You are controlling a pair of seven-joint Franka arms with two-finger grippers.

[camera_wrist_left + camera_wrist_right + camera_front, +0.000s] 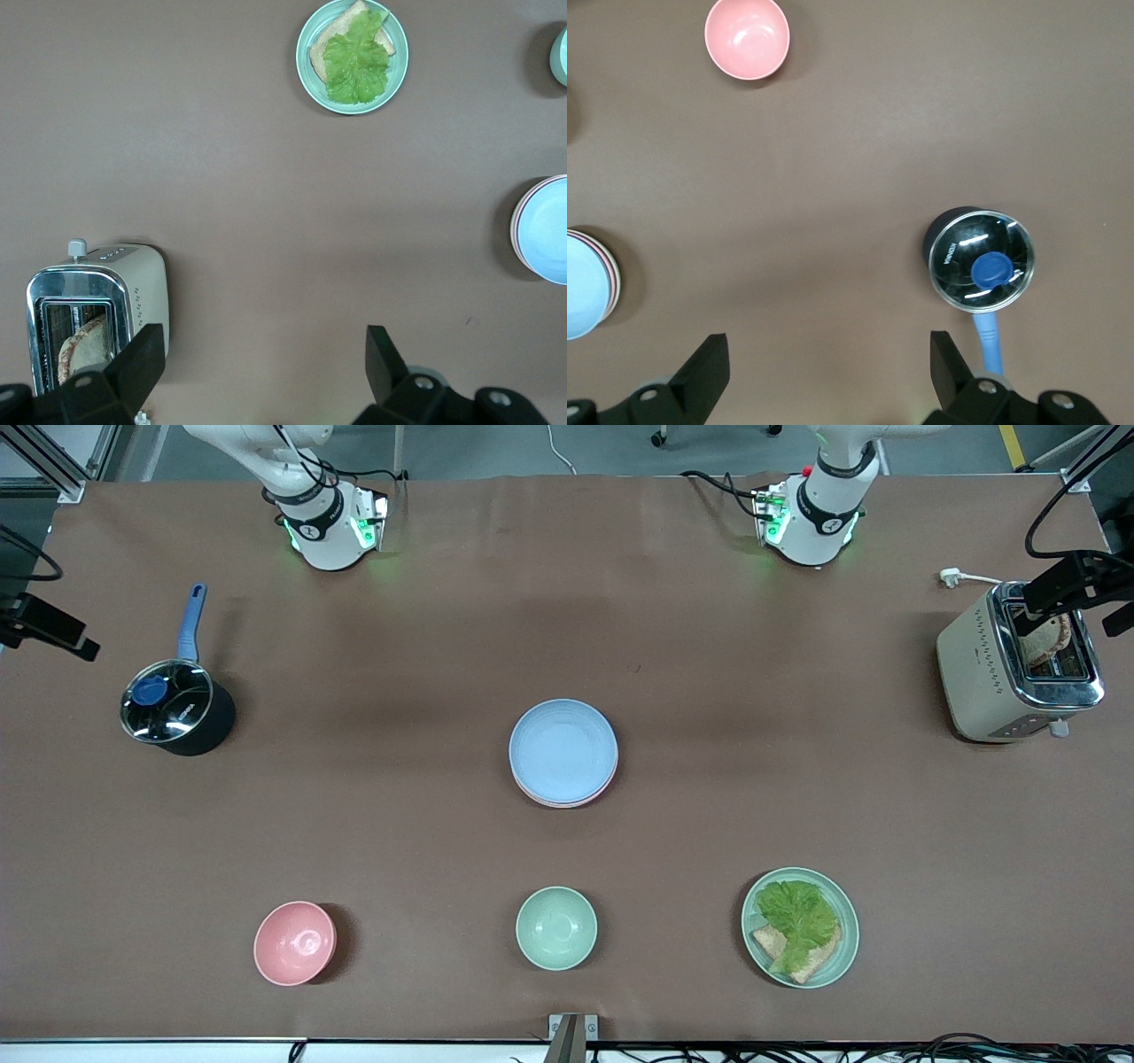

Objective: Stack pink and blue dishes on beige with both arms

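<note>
- Fingers of the left gripper stand spread wide with nothing between them, at the bottom edge of the left wrist view, high over bare brown tabletop between the toaster and the plate stack.
- Fingers of the right gripper are likewise spread and empty, at the bottom of the right wrist view, over bare table between the stack and the saucepan.
- Both arms are reached out high, to the side edges of the front view.
- At the centre of the front view lies a light blue shallow round matte plate; it rests on a pale pink plate whose rim shows just under it. In the right wrist view a thin cream-beige plate edge peeks out beneath the pink rim.
- Lower in the front view sit a small pink bowl, a small mint-green bowl and a mint-green plate carrying bread and lettuce.
- A lidded black saucepan with a blue handle stands at mid left; a cream toaster holding bread stands at upper right.
</note>
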